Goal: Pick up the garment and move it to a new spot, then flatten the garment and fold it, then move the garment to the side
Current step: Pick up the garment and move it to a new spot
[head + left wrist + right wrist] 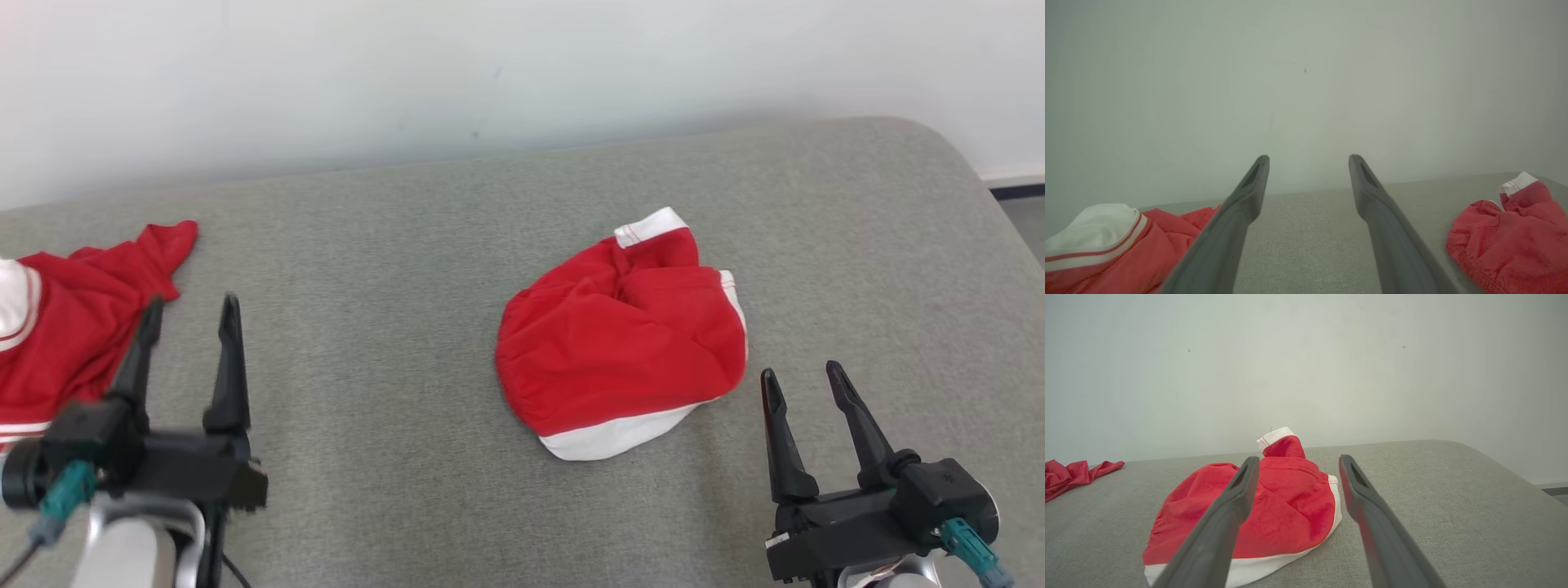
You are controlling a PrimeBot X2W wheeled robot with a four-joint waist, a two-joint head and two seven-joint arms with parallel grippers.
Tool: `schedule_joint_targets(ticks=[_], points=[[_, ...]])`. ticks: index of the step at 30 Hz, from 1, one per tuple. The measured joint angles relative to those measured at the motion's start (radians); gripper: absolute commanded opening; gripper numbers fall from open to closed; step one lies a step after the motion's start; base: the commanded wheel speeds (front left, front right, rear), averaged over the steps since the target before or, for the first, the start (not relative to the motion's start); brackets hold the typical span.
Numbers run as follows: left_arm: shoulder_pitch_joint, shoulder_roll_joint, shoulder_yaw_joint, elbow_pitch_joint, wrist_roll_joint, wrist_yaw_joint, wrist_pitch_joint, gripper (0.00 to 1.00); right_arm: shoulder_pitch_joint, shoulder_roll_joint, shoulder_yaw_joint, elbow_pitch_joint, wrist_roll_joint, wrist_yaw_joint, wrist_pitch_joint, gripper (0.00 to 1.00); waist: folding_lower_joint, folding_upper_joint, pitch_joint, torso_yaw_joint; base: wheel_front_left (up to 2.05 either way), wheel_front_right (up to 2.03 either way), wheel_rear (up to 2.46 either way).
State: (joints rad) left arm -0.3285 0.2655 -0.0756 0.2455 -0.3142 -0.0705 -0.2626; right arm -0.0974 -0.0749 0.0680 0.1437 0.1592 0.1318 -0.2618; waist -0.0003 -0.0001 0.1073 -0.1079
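The garment [620, 343] is a crumpled red piece with white trim, bunched in a heap in the middle of the grey padded surface [392, 269]. My right gripper [801, 371] hovers open just right of and nearer than the heap, with nothing between its fingers. The right wrist view looks along that gripper [1299, 458] at the garment [1286, 506] lying just ahead and slightly left. My left gripper [192, 302] stands open and empty at the lower left, far from the heap. In the left wrist view the gripper [1309, 157] faces the wall, the garment [1506, 241] off to its right.
A second red and white piece of clothing [73, 327] lies crumpled at the left edge, just beside my left gripper's fingers; it shows too in the wrist views [1106, 249] [1069, 475]. A pale wall [522, 73] backs the surface. The surface rounds off at the far right corner [971, 171].
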Motion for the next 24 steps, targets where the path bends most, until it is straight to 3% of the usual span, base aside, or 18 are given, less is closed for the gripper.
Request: schedule_joint_targets(ticks=[24], points=[[0.27,-0.142,0.084,-0.129,0.102,-0.036,0.0,1.0,0.04,0.0,-0.015,0.038,0.015,0.0,-0.002,1.0,0.0003,0.0001,-0.036,0.089,0.0,0.0,0.0]])
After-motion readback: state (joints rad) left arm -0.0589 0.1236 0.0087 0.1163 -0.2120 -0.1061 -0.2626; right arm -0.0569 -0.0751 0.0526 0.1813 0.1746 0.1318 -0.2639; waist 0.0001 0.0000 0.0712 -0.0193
